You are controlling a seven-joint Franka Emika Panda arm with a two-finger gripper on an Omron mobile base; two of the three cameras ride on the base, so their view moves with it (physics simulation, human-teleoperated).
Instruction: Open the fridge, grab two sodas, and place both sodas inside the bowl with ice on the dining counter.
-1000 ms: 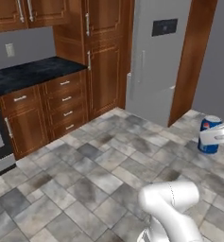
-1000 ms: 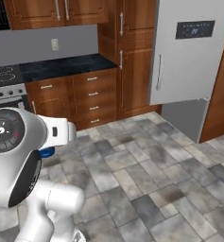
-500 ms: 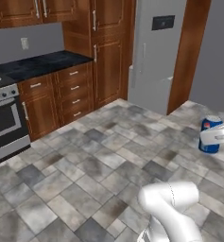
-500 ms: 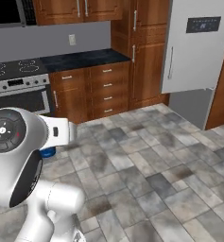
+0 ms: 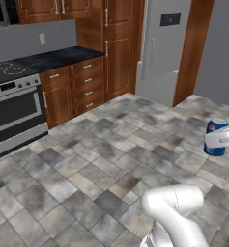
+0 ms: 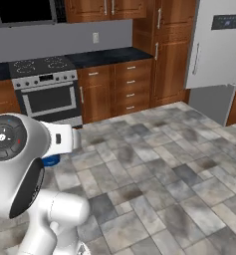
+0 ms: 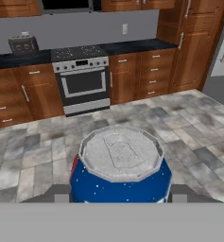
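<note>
The blue can sits clamped between the gripper fingers, its silver top facing the hand camera; the jaws are closed on its sides. In the left base view the can hangs above the tiled floor. Beyond the gripper stands the oven; the fridge is farther off to its right.

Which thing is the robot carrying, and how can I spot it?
Look across the tiled floor to the gripper. The soda can sits upright between its fingers, blue with a silver top.
</note>
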